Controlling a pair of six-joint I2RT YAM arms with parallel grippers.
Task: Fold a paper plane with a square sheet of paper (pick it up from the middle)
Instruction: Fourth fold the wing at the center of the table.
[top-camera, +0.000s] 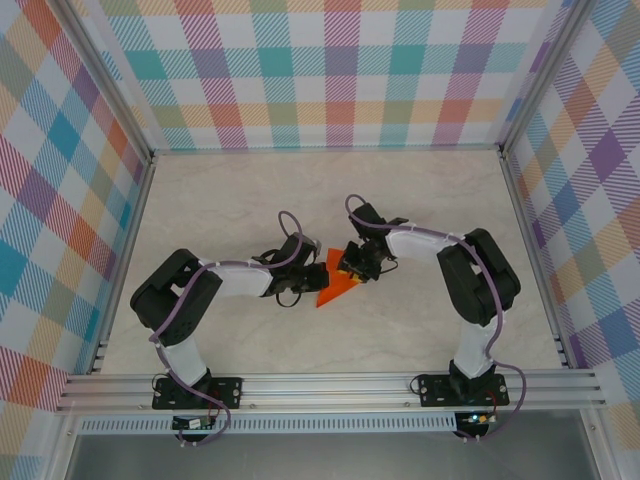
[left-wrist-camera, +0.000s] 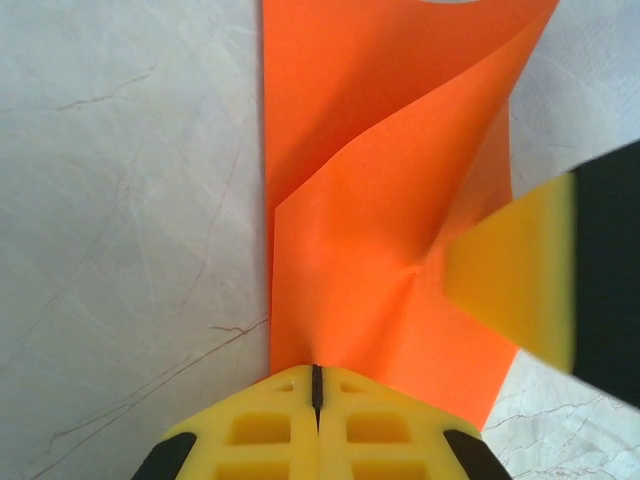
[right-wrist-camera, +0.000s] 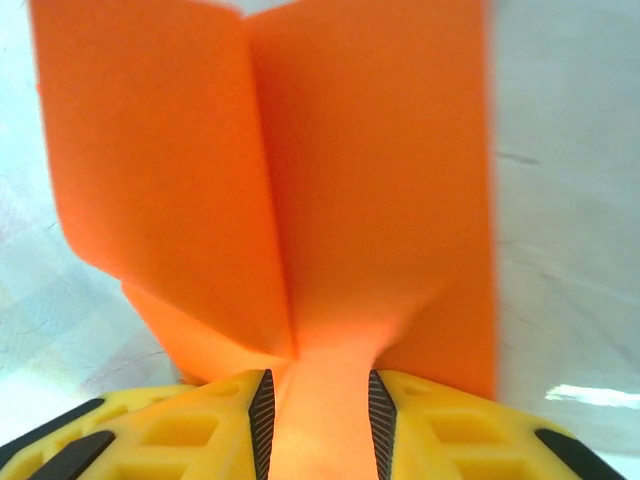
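Observation:
The square sheet of paper (top-camera: 335, 290) is bright orange and folded into a pointed wedge at the middle of the table. Both grippers meet over its upper end. My left gripper (top-camera: 312, 272) comes from the left. In the left wrist view its jaws (left-wrist-camera: 317, 370) are shut, pinching the paper's (left-wrist-camera: 380, 200) near edge, and creased flaps rise beyond. A yellow finger of the other arm (left-wrist-camera: 515, 270) presses the paper from the right. My right gripper (top-camera: 352, 268) has a bulging fold between its open pads (right-wrist-camera: 320, 390), with the paper (right-wrist-camera: 350, 180) standing up in two flaps ahead.
The pale marbled table (top-camera: 250, 200) is enclosed by plaid walls (top-camera: 340, 80) at the back and both sides. An aluminium rail (top-camera: 330, 385) with both arm bases runs along the near edge. Open tabletop lies all round the paper.

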